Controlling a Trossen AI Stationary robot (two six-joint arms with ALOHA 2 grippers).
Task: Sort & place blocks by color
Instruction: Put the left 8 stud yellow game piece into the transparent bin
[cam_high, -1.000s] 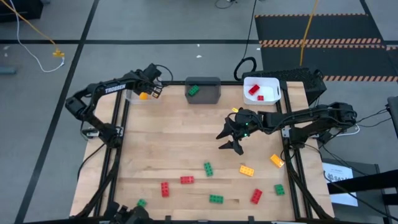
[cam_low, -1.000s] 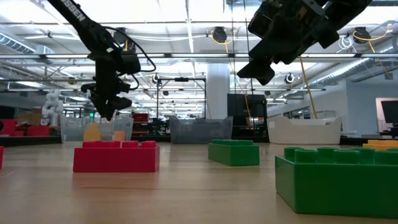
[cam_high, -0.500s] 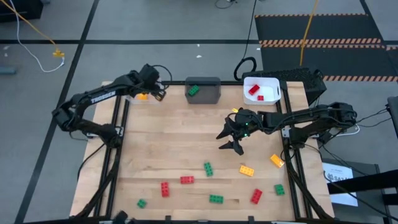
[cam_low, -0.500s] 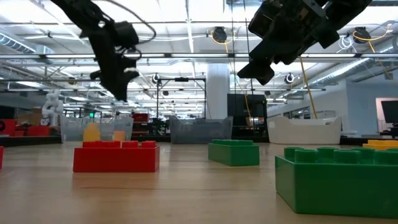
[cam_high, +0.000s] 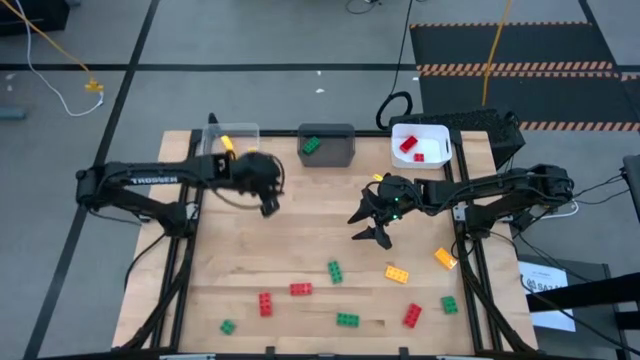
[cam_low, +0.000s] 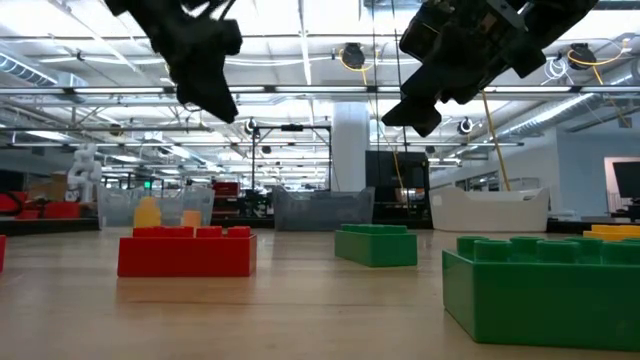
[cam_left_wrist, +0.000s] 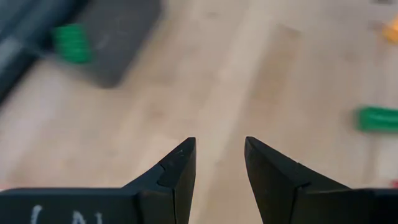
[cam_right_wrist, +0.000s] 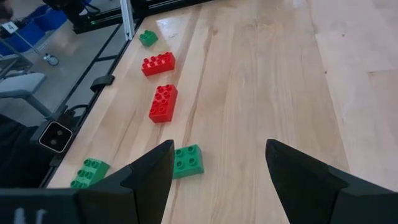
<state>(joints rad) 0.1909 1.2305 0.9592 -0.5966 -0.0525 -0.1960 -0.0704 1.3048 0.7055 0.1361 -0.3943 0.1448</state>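
Observation:
Red, green and orange blocks lie flat near the table's near edge, among them a green block (cam_high: 334, 270), an orange block (cam_high: 397, 273) and a red block (cam_high: 300, 289). My left gripper (cam_high: 270, 205) hovers open over bare wood between the clear bin (cam_high: 230, 140) and the table's middle; its wrist view shows open fingers (cam_left_wrist: 219, 146) over the wood. My right gripper (cam_high: 372, 226) hangs open above the table's middle. In its wrist view (cam_right_wrist: 217, 152) a green block (cam_right_wrist: 188, 160) and two red blocks (cam_right_wrist: 163, 102) lie ahead of it.
Three bins stand along the far edge: the clear bin holds a yellow block (cam_high: 228, 143), the dark grey bin (cam_high: 327, 145) a green block (cam_high: 312, 146), the white bin (cam_high: 420, 143) red blocks (cam_high: 407, 144). Bare wood lies between the bins and the loose blocks.
My left arm has swung away from above the clear bin at the far left corner, toward the table's middle and the near edge. My right arm has kept still. No block on the table has moved.

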